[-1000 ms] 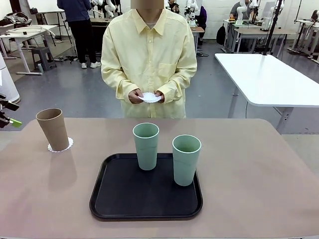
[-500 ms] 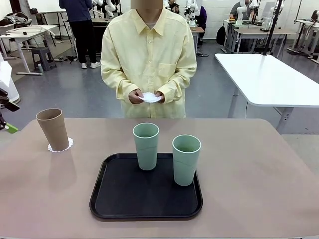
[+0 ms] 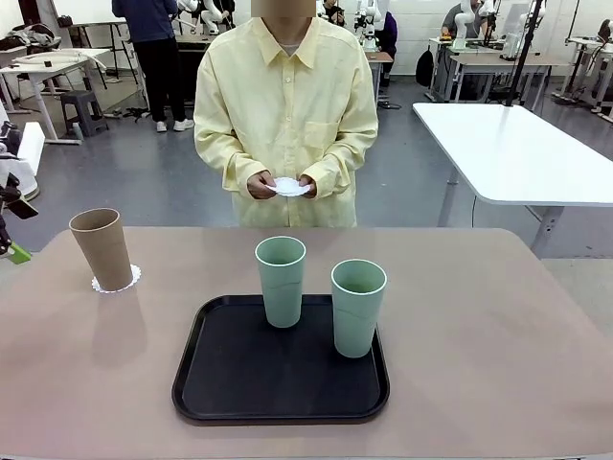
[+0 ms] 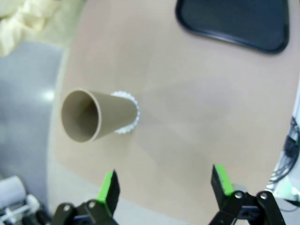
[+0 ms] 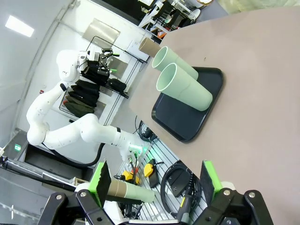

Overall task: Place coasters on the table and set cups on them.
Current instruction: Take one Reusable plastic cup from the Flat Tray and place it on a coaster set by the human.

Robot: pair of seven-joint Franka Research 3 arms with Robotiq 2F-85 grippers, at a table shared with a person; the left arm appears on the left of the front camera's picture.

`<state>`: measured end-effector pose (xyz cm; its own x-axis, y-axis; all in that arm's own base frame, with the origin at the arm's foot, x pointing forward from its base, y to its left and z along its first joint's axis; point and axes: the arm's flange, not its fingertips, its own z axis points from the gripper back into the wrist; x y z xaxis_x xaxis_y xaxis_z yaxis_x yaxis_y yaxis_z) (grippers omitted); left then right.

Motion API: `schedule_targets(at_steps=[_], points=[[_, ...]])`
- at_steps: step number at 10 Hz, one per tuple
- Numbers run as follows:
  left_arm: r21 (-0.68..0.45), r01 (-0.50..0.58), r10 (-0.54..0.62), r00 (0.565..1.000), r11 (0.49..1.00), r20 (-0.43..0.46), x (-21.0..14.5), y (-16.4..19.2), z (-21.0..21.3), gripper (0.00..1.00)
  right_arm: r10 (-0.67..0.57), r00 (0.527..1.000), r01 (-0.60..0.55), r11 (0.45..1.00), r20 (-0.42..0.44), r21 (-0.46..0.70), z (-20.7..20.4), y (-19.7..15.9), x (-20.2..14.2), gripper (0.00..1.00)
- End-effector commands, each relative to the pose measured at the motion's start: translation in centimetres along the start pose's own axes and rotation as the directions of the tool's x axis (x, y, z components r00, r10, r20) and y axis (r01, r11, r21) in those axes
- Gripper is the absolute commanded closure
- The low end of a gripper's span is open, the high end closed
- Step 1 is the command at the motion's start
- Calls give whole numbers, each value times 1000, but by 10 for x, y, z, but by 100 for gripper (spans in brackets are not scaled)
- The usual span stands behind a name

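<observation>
Green pads stand wide apart on the left gripper (image 4: 164, 180) with nothing between them; it hangs off the left edge of the table (image 3: 479, 326), and just ahead of it the tan-brown cup (image 4: 101, 119) stands upright on its coaster (image 4: 125, 130), clear of the fingers. The right gripper (image 5: 154, 174) is spread and empty too, held off beyond the table's near side. Further out, the left mint cup (image 3: 281, 281) and the right mint cup (image 3: 357, 307) stand mouths up on the black tray (image 3: 249, 379), long axes vertical. Across the table the person's hands (image 3: 261, 185) hold a second coaster (image 3: 289, 188), not yet laid down. The next pickup likely turns on where it lands: the right mint cup lies toward the right arm, the left one sits nearer the middle, and either needs a sideways grip across its upright wall
</observation>
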<state>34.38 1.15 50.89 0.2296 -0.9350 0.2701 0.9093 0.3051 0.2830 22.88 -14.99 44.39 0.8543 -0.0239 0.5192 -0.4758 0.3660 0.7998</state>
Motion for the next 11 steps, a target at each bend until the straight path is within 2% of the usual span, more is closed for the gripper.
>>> schedule_targets(at_steps=[1,7,8,9,10,11], points=[[22,-16,16,1000,1000,4,-4,2,2,0,13,1000,-13,1000,11,13,1,0,1,0],[7,1,-1,1000,1000,16,-7,4,2,0,13,1000,-13,1000,11,13,1,0,1,0],[159,-242,259,961,957,-97,-8,-5,4,0,13,1000,-13,1000,11,13,1,0,1,0],[153,-484,497,865,862,-63,-8,-22,10,0,13,1000,-13,1000,11,13,1,0,1,0],[179,-612,633,768,770,-95,-14,-37,9,0,13,1000,-13,1000,11,13,1,0,1,0],[198,-646,674,724,737,-149,-20,-54,4,0,13,1000,-13,1000,11,13,1,0,1,0]])
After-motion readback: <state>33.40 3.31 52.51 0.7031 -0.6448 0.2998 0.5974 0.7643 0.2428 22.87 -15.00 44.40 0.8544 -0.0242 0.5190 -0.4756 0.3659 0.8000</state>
